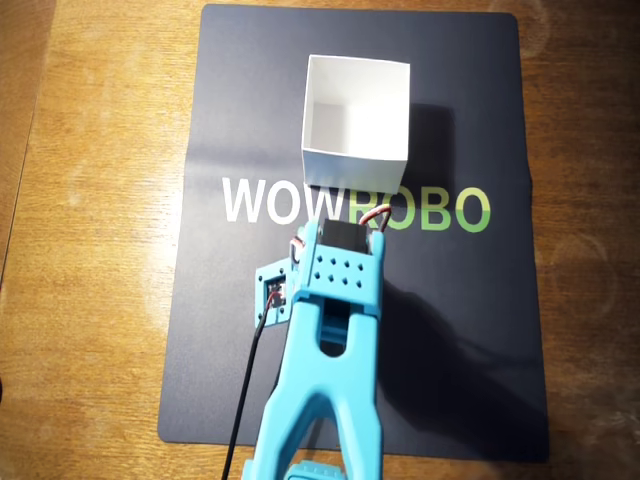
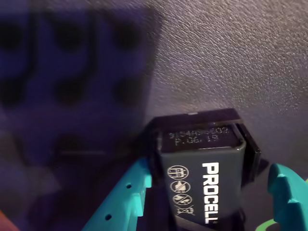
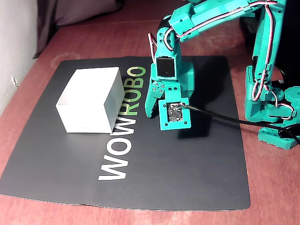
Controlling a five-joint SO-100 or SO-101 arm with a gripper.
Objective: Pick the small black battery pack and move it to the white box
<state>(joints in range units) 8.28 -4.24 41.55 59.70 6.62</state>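
Procell 9V battery [image 2: 202, 173] is seen on the dark mat [image 2: 231, 57], between the fingers | gripper [image 2: 211, 202] is held partly open, astride it, nothing clamped yet | judged rigid, dense, smooth-sided; best pinched across flat sides | white box [image 1: 355, 165] lies well apart

The overhead view looks straight down on the dark mat [image 1: 450, 330], with the arm [image 1: 325, 370] entering from the bottom edge and the white box [image 1: 356, 150] toward the top. The fixed view stands off to one side, raised and angled down, so the same mat [image 3: 187, 164], box [image 3: 89, 101] and arm [image 3: 171, 79] appear turned, the arm's base at the right. The wrist view sits very close to the mat surface [image 2: 231, 57], looking along the gripper [image 2: 211, 192] at the battery pack [image 2: 202, 178]
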